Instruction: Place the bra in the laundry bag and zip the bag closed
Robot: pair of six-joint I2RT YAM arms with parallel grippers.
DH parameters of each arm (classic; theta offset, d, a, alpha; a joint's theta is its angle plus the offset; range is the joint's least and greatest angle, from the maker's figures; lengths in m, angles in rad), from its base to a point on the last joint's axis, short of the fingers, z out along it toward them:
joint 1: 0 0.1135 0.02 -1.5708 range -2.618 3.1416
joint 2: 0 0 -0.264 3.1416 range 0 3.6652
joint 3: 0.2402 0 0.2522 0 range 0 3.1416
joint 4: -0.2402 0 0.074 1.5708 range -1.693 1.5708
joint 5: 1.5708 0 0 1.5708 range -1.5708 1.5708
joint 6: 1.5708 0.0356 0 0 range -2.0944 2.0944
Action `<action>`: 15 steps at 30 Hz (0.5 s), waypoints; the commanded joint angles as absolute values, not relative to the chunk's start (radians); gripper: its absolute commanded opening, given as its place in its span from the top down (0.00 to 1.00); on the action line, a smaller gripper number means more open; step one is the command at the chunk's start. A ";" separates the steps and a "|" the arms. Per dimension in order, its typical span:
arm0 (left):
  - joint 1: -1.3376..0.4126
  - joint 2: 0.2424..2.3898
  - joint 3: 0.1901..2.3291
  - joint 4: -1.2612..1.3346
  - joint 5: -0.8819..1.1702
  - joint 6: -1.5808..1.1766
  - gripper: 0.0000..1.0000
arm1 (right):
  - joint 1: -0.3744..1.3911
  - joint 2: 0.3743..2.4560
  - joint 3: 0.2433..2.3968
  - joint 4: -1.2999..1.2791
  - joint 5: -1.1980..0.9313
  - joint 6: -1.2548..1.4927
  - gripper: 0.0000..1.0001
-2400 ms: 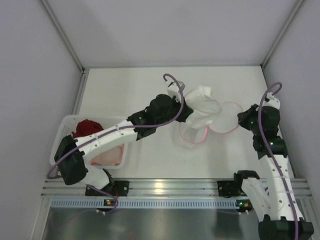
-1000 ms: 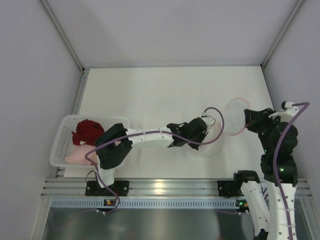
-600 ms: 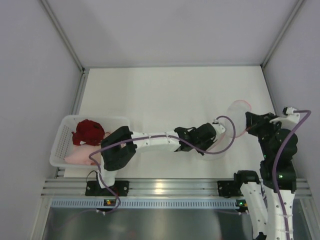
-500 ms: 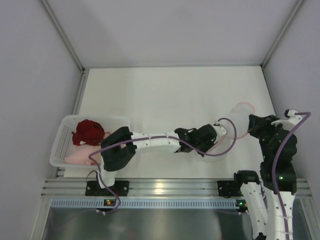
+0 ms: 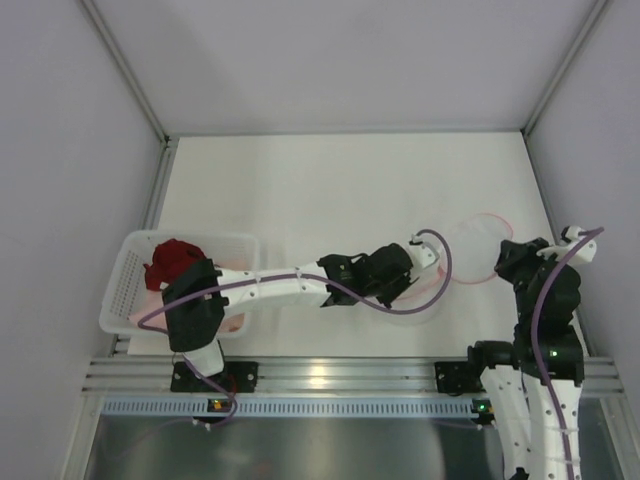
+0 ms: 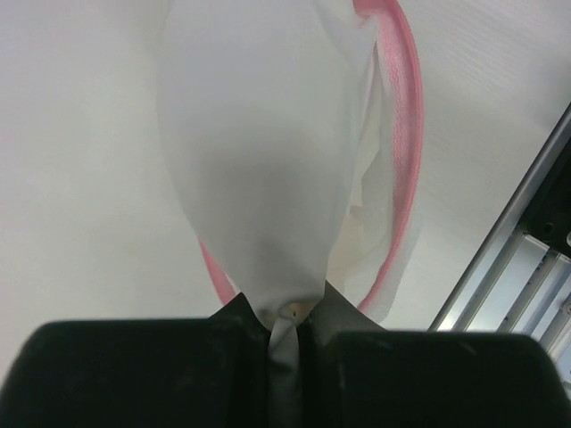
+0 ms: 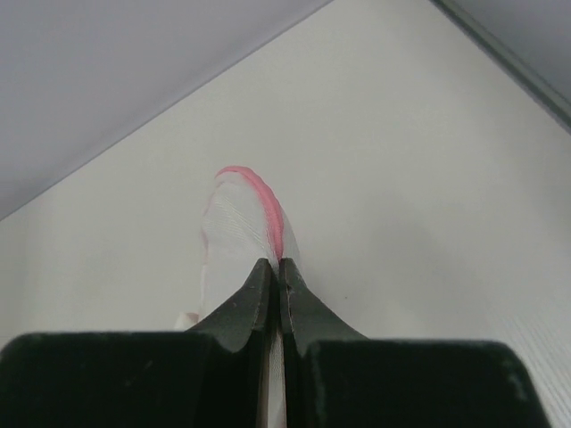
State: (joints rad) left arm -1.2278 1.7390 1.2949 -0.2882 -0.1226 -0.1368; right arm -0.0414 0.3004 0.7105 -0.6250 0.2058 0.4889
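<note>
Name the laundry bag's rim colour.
Pink rim on the laundry bag; clearest in left wrist view.

In the left wrist view the laundry bag (image 6: 259, 160) is running off the top edge and blurring close to the lens. A whitish fold behind its mesh, possibly another layer of the bag (image 6: 361, 214), is showing only partly. The left tool (image 6: 285, 328) is covering the pinched mesh.

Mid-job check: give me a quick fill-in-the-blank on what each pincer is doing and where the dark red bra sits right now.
1. The left pincer is ____ on the laundry bag, pinching its white mesh.
2. The right pincer grips the bag's ____ zip rim.
3. The dark red bra lies in the basket on the ____ side of the table.

Missing words: shut; pink; left.
</note>
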 commanded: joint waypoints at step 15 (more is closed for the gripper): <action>-1.272 1.728 1.253 -0.244 -0.303 -0.216 1.00 | -0.040 0.600 0.779 0.131 -0.396 0.540 1.00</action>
State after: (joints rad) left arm -1.2686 1.6642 1.2037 -0.2825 -0.2596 -0.1719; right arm -0.0414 0.6296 0.7013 -0.0093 -0.3218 0.5293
